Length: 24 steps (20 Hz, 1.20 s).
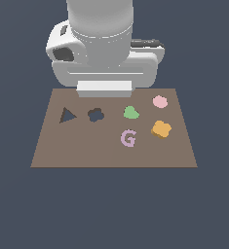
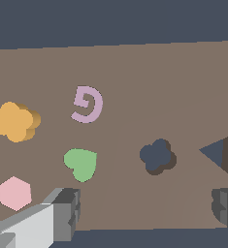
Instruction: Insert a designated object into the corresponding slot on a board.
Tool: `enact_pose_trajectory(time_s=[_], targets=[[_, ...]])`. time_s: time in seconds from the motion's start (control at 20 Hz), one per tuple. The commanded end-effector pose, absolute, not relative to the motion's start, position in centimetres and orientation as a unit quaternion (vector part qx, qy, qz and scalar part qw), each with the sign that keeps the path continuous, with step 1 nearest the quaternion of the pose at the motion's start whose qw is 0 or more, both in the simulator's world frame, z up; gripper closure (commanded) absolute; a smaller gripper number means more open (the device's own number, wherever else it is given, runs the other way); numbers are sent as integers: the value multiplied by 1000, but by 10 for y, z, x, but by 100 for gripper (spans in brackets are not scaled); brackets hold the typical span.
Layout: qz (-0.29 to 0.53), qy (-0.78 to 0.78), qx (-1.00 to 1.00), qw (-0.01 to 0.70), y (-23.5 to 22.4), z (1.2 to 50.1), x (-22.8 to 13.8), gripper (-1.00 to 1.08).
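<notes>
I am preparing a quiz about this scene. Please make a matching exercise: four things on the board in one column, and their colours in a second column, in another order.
Things:
1. flower-shaped block
2. heart-shaped piece
3. hexagonal piece
4. flower-shaped slot

Colours:
A. green
B. dark
C. orange
D. pink

Pairs: 1-C, 2-A, 3-D, 4-B

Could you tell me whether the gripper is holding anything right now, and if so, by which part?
Nothing is held: the gripper is open, and the orange piece lies apart on the board.
</notes>
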<state>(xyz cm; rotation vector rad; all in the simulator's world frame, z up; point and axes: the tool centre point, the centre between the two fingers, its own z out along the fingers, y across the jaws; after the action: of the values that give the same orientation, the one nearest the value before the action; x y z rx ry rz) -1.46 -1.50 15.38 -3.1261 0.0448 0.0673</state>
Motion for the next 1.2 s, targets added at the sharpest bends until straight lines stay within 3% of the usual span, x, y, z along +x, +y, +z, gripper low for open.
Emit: enact_pose_trajectory(time_s=[0.0,0.55,1.15], targets=[[22,14,-1000,7,-15,154,-15,-92],[19,41,-999,7,3,143,-15,-92],[12,130,-991,4,65,107,-7,-92]])
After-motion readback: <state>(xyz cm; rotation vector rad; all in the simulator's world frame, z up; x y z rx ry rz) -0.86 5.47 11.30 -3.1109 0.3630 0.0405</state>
